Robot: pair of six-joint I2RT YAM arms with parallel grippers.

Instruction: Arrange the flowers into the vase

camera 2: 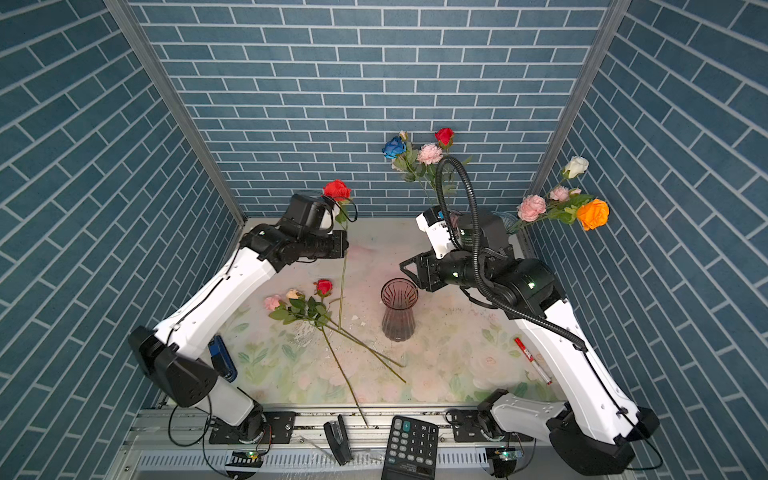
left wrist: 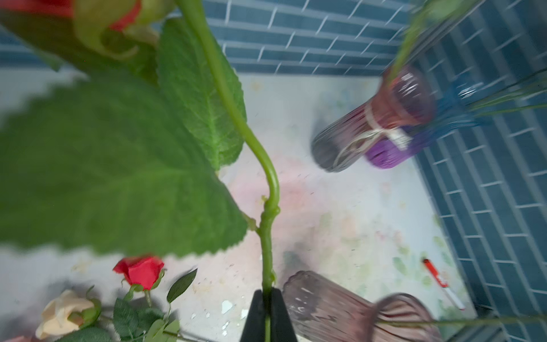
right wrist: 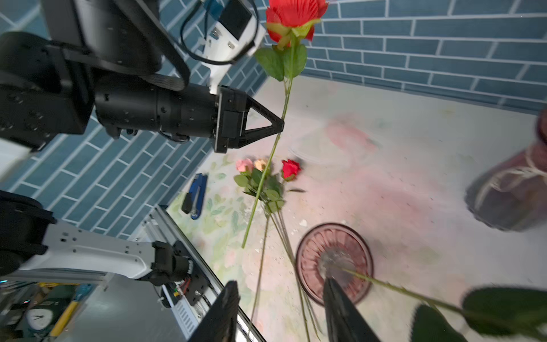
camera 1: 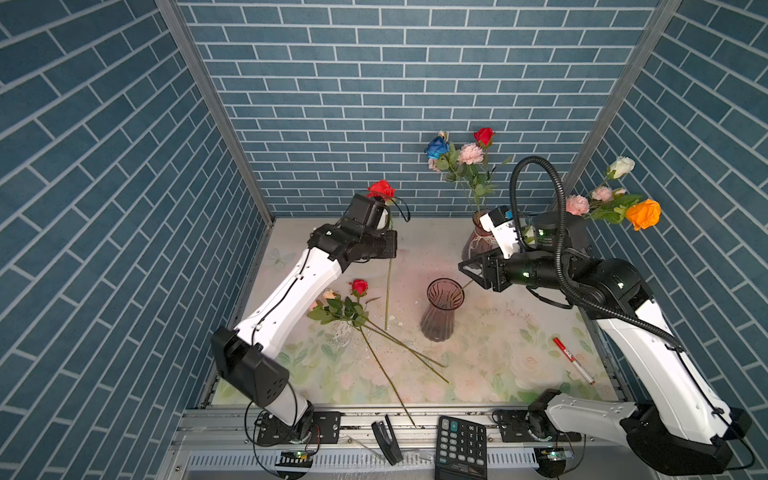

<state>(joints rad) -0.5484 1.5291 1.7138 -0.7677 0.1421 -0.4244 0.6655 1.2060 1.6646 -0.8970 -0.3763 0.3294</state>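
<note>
A ribbed purple glass vase [camera 1: 440, 316] [camera 2: 398, 316] stands mid-table. My left gripper [camera 1: 390, 249] [left wrist: 267, 311] is shut on the green stem [left wrist: 266, 242] of a red rose [camera 1: 380, 189] [right wrist: 293, 14], held upright left of the vase, its stem end just above the table. Beside the vase rim hangs my right gripper [camera 1: 471, 272] [right wrist: 281, 284], open. A thin stem [right wrist: 384, 285] runs from inside the vase [right wrist: 334, 260] past one finger; its bloom is hidden. Red [camera 1: 359, 286], pink [camera 2: 272, 302] and peach flowers lie on the table at the left.
A dark vase [camera 1: 478, 241] at the back holds blue [camera 1: 436, 147], pink and red blooms. Orange [camera 1: 643, 214], white and pink blooms stand in the back right corner. A red marker [camera 1: 573, 360], calculator [camera 1: 461, 446], black stapler [camera 1: 386, 440] and blue stapler [camera 2: 222, 357] lie around.
</note>
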